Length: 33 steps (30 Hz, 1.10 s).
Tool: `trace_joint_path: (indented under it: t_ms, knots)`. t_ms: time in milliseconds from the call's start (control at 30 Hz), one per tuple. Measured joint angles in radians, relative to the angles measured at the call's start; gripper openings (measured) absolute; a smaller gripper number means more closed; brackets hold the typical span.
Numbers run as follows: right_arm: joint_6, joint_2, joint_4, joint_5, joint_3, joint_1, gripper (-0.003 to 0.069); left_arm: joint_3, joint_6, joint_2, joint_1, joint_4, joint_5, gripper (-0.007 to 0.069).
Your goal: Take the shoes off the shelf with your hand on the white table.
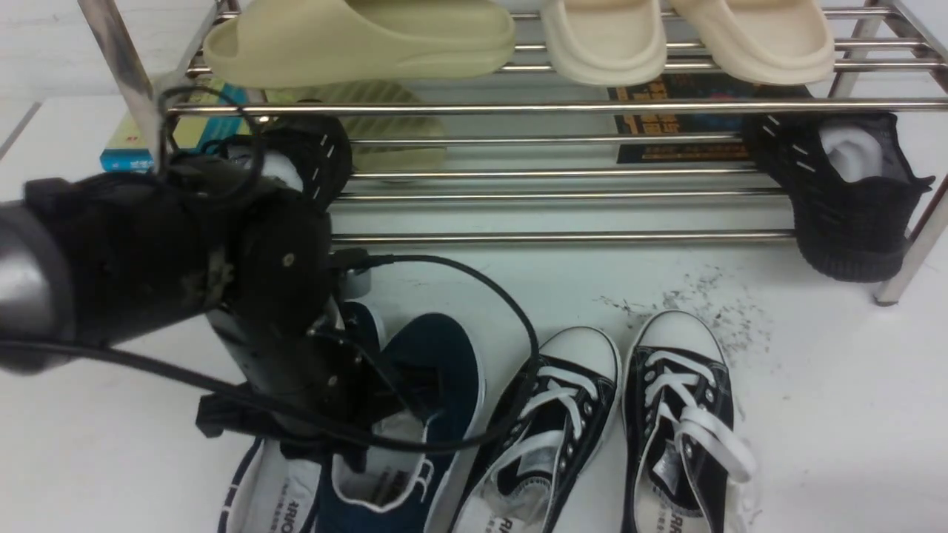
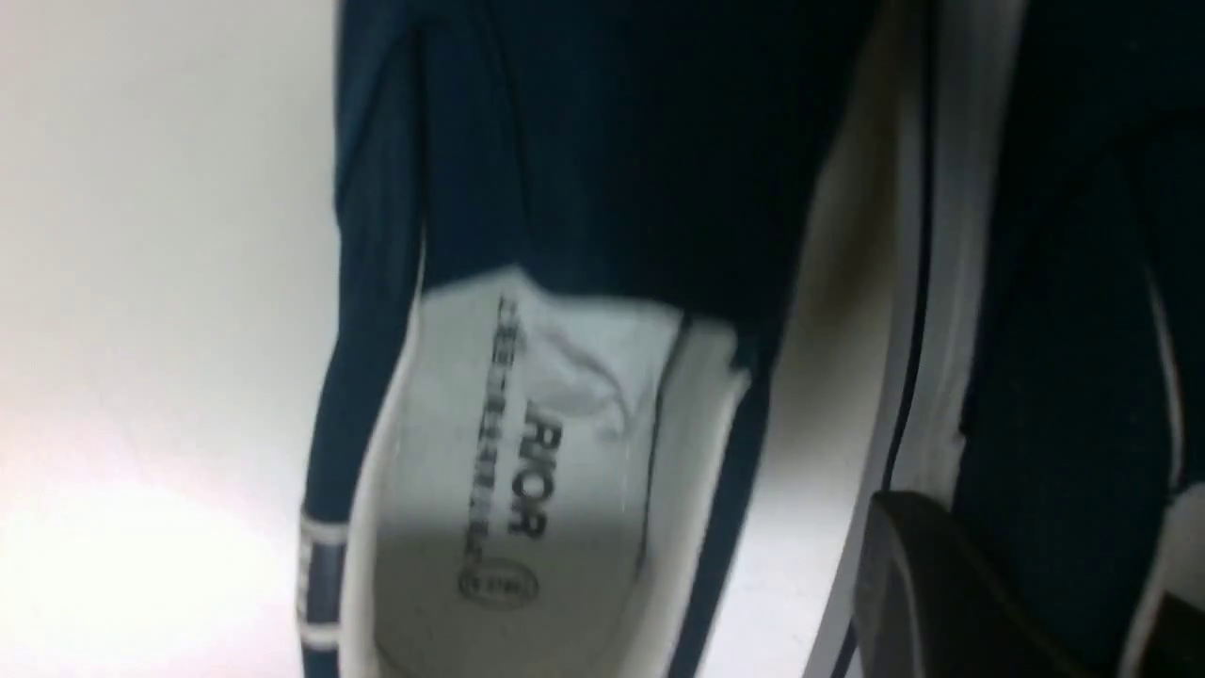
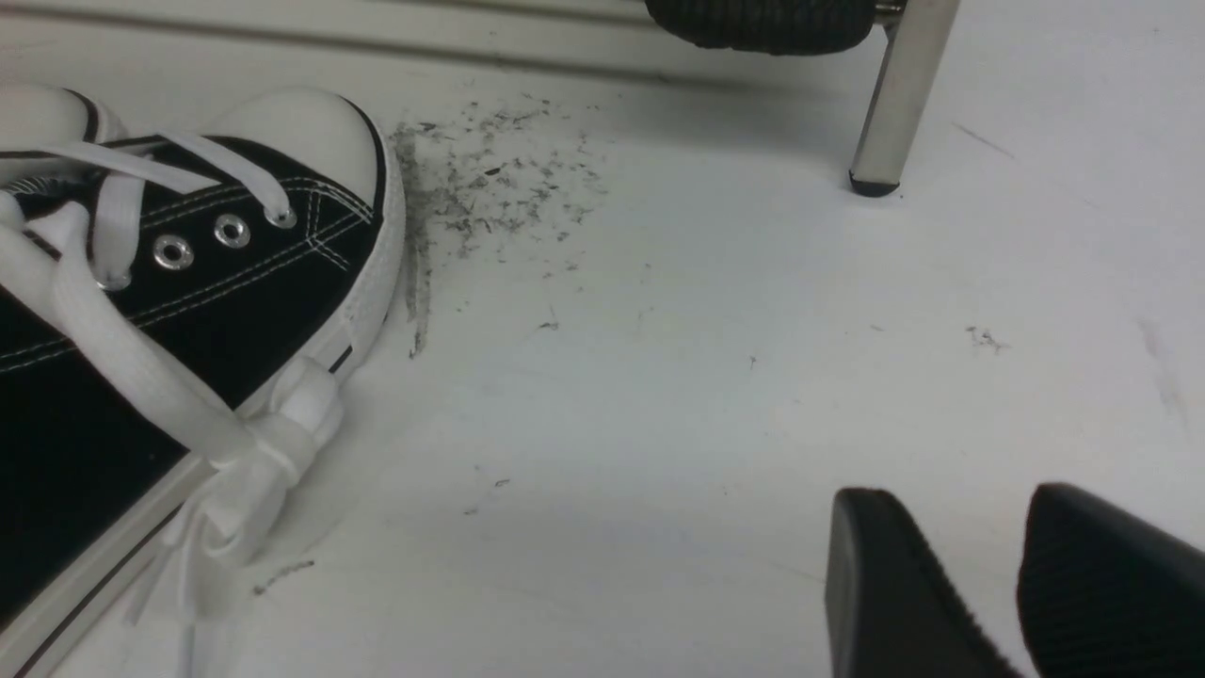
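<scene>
Navy canvas shoes [image 1: 437, 385] are off the shelf [image 1: 563, 238] and down at the white table [image 1: 815, 414], just left of the black-and-white lace-ups [image 1: 563, 422]. We can't tell whether the gripped one is fully set down.

Left gripper [image 1: 385, 414] is clamped on the right-hand navy shoe's collar. The wrist view shows canvas pinched between the fingers [image 2: 941, 593]. Right gripper [image 3: 970, 565] has its tips partly open over bare table with nothing between.

Risks as we judge them:
- The thin collar could hang on a finger at release, so the shoe lifts or skews with the hand.
- The black cable [image 1: 511, 318] loops past the navy toe to the nearest lace-up, so we expect a snag on retreat.
- The pair sits tight, so a sideways pull shoves its mate.
- The wrist is near the lower shelf bars and a black knit sneaker [image 1: 311, 159], so a steep lift could clip them.

Writing: the insole [image 2: 508, 452] reads "RIOR", with the rest cropped. The front view shows "ARIO" on the same one. The box [image 1: 141, 144] and dark printed sheet [image 1: 681, 122] behind the shelf are unreadable.
</scene>
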Motion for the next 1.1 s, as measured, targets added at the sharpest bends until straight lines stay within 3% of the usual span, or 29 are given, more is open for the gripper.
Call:
trace_joint_path:
  t_ms: [367, 533, 600, 767, 1100]
  knots:
    - [0.000, 0.000, 0.000, 0.000, 0.000, 0.000, 0.0240, 0.000, -0.022, 0.025, 0.000, -0.002, 0.012, 0.0111]
    - [0.000, 0.000, 0.000, 0.000, 0.000, 0.000, 0.0240, 0.000, -0.023, 0.051, -0.001, 0.003, 0.008, 0.0230]
    - [0.000, 0.000, 0.000, 0.000, 0.000, 0.000, 0.0240, 0.001, -0.026, 0.049, -0.001, 0.009, 0.007, 0.0312]
    - [0.000, 0.000, 0.000, 0.000, 0.000, 0.000, 0.0240, 0.002, -0.026, -0.013, -0.001, 0.024, -0.005, 0.0395]
    - [0.000, 0.000, 0.000, 0.000, 0.000, 0.000, 0.0240, -0.007, -0.018, -0.278, 0.000, 0.118, -0.036, 0.0407]
